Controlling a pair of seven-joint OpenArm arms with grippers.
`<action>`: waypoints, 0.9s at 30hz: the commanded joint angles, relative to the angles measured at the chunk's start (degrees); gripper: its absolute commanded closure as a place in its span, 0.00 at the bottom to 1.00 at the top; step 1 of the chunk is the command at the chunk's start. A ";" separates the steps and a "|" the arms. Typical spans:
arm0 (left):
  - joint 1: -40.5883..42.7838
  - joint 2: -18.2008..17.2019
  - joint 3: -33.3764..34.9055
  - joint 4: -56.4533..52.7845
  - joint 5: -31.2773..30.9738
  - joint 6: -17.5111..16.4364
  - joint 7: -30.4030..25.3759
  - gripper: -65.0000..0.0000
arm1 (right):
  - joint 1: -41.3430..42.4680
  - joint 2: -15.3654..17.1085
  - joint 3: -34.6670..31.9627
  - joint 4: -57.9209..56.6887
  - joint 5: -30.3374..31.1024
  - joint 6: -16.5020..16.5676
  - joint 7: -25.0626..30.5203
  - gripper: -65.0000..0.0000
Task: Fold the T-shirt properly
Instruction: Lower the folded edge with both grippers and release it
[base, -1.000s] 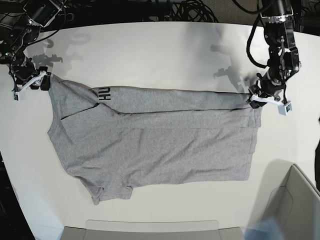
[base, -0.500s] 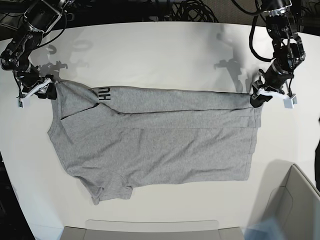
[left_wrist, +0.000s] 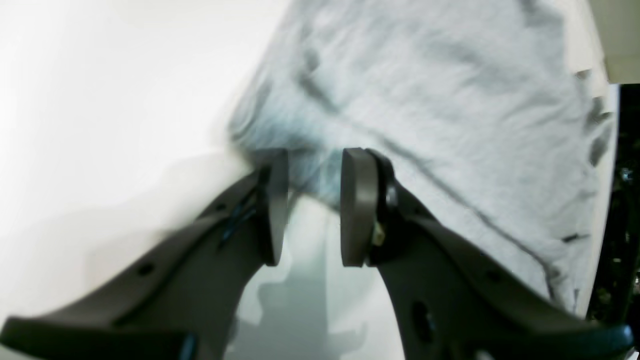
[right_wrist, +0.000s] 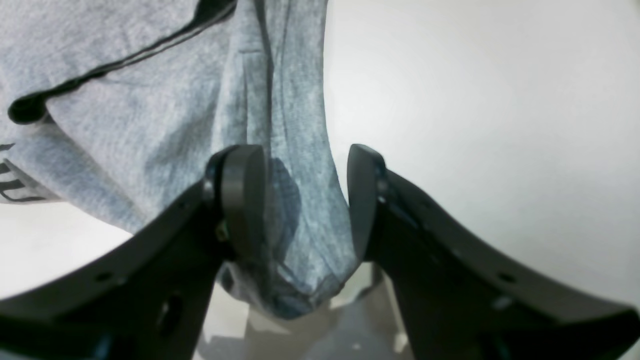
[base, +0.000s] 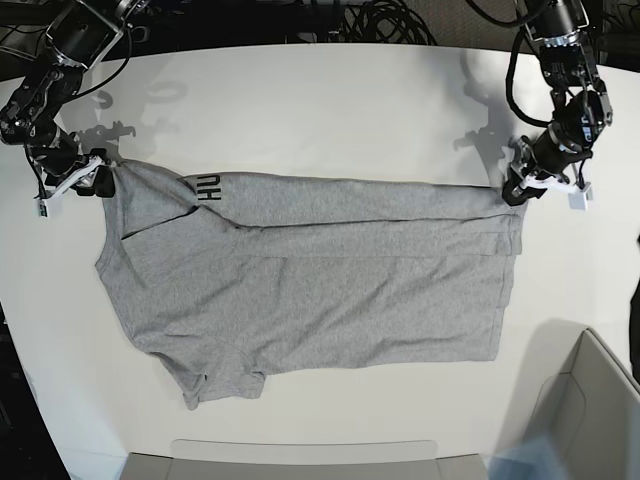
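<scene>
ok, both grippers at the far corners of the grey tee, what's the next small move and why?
Probably close both: the left gripper and right gripper each straddle the heather-grey cotton T-shirt with gaps visible beside the pads, so nothing looks pinched yet.

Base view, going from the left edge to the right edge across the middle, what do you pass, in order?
Right gripper → T-shirt → left gripper → grey bin at the lower right corner.
</scene>
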 joint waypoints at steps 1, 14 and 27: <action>-0.72 -0.96 -0.47 0.64 0.55 0.07 -0.94 0.70 | -0.49 0.17 -0.16 -0.20 -3.45 0.69 -4.50 0.58; -3.80 -1.75 -0.55 -0.16 9.25 4.29 -1.03 0.70 | -0.75 0.17 -0.16 -0.20 -3.45 0.69 -4.59 0.58; -5.91 -4.39 1.38 -2.18 9.16 3.86 3.98 0.66 | -0.93 0.53 -0.16 -0.20 -3.54 0.69 -4.59 0.58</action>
